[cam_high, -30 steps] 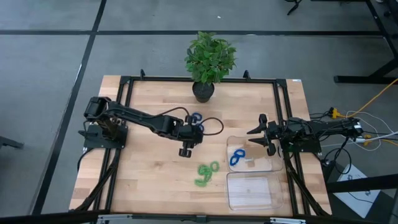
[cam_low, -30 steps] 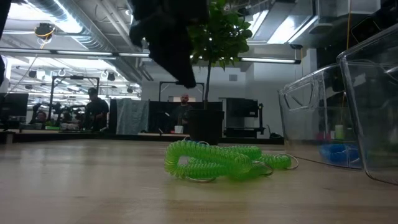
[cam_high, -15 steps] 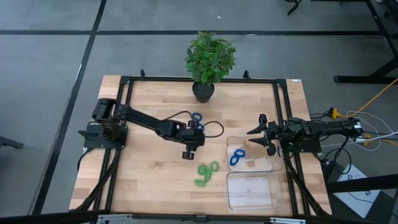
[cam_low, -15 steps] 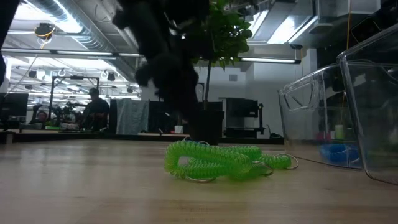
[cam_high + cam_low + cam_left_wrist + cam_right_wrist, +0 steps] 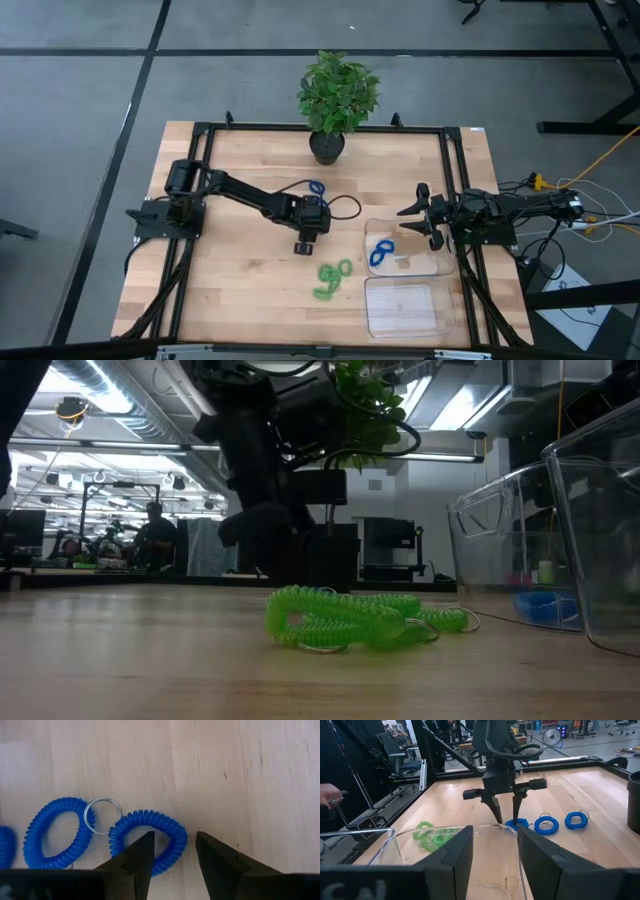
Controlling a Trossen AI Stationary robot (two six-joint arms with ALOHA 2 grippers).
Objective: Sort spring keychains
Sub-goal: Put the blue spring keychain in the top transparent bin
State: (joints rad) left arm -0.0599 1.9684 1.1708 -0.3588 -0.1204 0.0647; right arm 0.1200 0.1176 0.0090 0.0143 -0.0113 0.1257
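sorting is partly done. one or more blue spring keychains [image 5: 380, 252] already lie in the nearer-to-plant clear tray [image 5: 430, 268]; the second clear tray [image 5: 405, 325] beside it looks empty. a clump of green spring keychains [image 5: 333, 277] lies on the wooden table [image 5: 230, 280] just beside the trays, unsorted. three loose blue spring keychains [image 5: 547, 824] lie in a row on the table near the potted plant [image 5: 337, 95]. the left gripper [image 5: 172, 851] is lowered over the end one of the row, its fingers spread and straddling one side of the blue coil [image 5: 148, 840], not yet closed on it. the right gripper [image 5: 412, 221] waits over the tray's edge, fingers apart and holding nothing. the keychains are ribbed plastic coils bent into loops, each with a thin metal split ring [image 5: 102, 816]; the trays are rigid, glossy, round-cornered plastic; the table is pale, matt, planked wood.
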